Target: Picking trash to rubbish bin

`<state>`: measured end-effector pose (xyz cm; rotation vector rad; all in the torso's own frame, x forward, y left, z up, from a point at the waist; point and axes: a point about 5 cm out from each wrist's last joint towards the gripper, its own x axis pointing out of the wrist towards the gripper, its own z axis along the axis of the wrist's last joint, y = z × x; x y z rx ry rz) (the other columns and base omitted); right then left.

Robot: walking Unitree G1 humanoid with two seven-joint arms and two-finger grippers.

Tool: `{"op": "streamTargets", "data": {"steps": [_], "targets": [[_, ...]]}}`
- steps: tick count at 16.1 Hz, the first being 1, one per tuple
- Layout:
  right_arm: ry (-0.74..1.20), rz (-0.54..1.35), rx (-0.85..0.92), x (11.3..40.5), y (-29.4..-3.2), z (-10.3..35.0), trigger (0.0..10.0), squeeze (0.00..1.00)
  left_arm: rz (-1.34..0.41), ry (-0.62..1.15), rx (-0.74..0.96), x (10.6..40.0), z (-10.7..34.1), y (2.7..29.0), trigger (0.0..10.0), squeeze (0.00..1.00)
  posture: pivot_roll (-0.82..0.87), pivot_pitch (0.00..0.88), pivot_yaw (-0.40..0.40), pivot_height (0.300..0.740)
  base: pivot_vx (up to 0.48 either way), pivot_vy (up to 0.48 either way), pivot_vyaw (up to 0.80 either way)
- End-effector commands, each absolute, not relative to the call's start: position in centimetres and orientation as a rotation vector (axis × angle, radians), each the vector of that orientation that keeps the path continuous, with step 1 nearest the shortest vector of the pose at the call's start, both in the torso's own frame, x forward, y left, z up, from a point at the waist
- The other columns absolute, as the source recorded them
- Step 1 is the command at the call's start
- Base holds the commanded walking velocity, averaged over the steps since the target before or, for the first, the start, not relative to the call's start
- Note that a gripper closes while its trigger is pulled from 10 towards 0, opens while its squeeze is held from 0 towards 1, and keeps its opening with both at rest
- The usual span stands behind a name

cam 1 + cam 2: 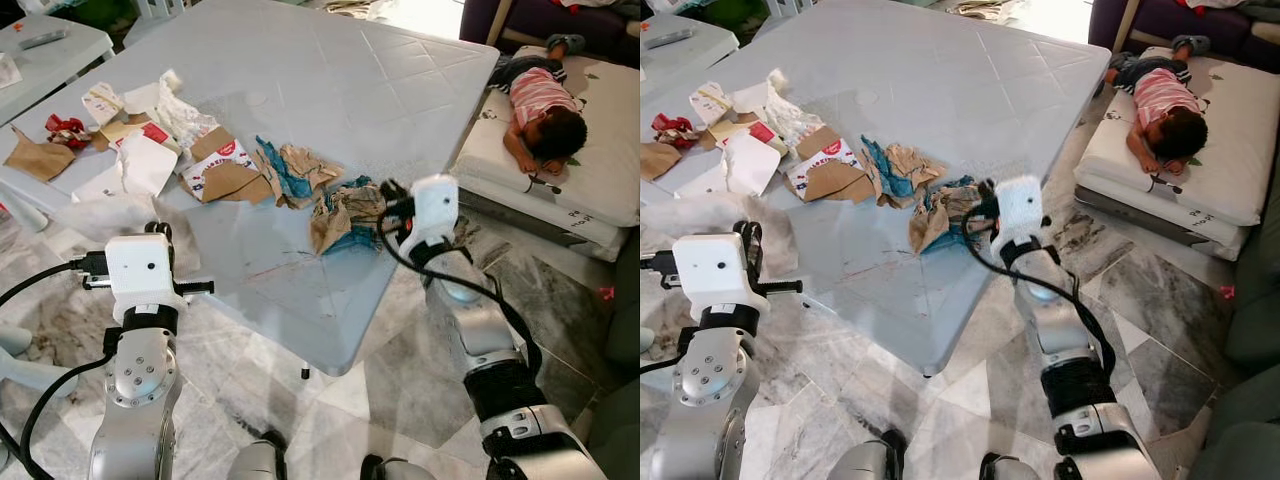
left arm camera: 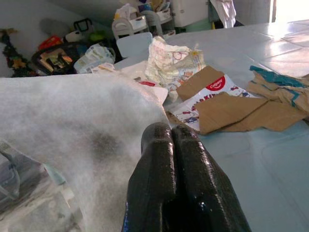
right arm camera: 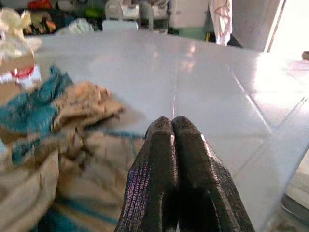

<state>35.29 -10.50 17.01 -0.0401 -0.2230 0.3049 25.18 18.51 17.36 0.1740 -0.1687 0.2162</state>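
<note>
- Step in hand, as I judge it: the approach to a pick. My right pincer (image 3: pixel 171 126) sits at the near right edge of the tabletop (image 1: pixel 330 90), just beside the crumpled brown-and-teal paper (image 1: pixel 340 215). Its two fingers are pressed together and grip nothing.
- My left pincer (image 2: pixel 171 133) hovers at the near left corner, at the edge of a white fibrous sheet (image 2: pixel 63 121). Its fingers are pinched on that edge, holding the sheet up.
- Trash location: a band of litter runs across the left half of the tabletop, comprising torn cardboard packaging (image 1: pixel 215 170), white paper (image 1: pixel 140 165), a second brown-and-teal wad (image 1: pixel 290 170) and a red wrapper (image 1: pixel 65 128).
- Next move, in my judgement: part the right fingers, advance onto the nearest wad, then close.
- I cannot locate a rubbish bin; it must be found before any drop.
- Hazard: a child (image 1: pixel 540 105) lies on a floor mattress (image 1: pixel 600 170) near my right side. Any turn that way needs care.
</note>
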Motion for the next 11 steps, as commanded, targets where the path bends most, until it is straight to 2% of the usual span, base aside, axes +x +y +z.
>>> {"op": "streamTargets", "data": {"steps": [1,2,3,6,11], "targets": [[-0.260,0.303,-0.024,35.4,-10.6,18.0,0.0,0.00,0.229,-0.159,0.174,25.2,17.1,18.8,0.0,0.00,0.14,0.203,0.012,0.740,0.000,0.000,0.00],[-0.264,0.319,-0.045,35.3,-10.4,18.1,0.0,0.00,0.229,-0.159,0.172,25.2,17.1,18.8,0.0,0.00,0.14,0.203,0.012,0.740,0.000,0.000,0.00],[-0.253,0.342,-0.028,35.3,-10.2,18.1,10.0,1.00,0.229,-0.160,0.172,25.2,17.1,18.8,0.0,0.00,0.14,0.203,0.012,0.740,0.000,0.000,0.00],[-0.266,0.456,0.013,34.8,-9.0,18.7,10.0,1.00,0.226,-0.159,0.169,25.3,17.1,18.7,0.0,0.00,0.14,0.200,0.012,0.740,0.000,0.000,0.00],[-0.262,0.633,-0.072,33.6,-7.4,18.2,10.0,1.00,0.224,-0.164,0.164,25.5,17.1,18.6,0.0,0.00,0.14,0.194,0.008,0.740,0.000,0.000,0.00]]}}
